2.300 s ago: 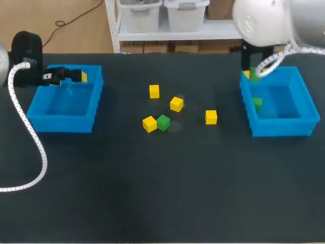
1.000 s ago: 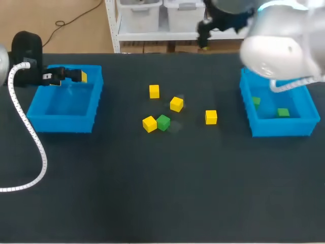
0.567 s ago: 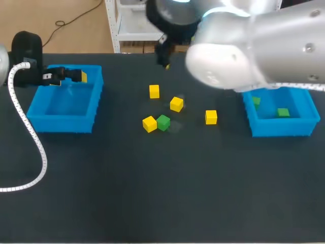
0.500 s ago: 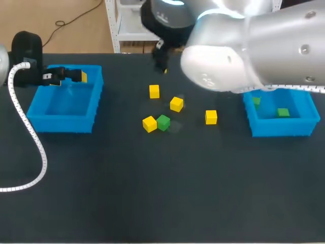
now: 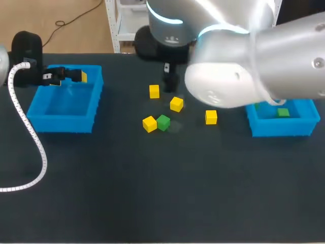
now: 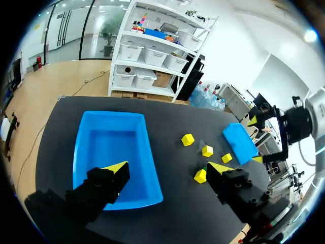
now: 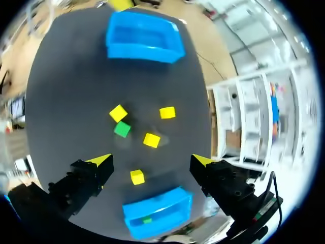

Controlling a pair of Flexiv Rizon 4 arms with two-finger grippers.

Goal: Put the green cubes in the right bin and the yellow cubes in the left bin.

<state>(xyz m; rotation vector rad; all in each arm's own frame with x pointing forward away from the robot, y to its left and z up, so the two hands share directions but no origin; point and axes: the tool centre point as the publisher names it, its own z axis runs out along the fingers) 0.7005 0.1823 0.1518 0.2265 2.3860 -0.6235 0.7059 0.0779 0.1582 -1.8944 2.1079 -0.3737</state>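
Fingers (image 6: 112, 172) on your left gripper (image 6: 169, 168) are spread over the left bin (image 6: 150, 168), whose long side runs away from them. Your right gripper (image 7: 151, 160), also spread, hangs over the worktop (image 7: 71, 91). Its view shows the right bin (image 7: 167, 201) whole, with a green cube (image 7: 147, 219) inside; in the head view your right arm (image 5: 244, 61) half hides that bin. Four yellow cubes (image 5: 176, 104) and one more green cube (image 5: 163, 122) lie loose mid-worktop.
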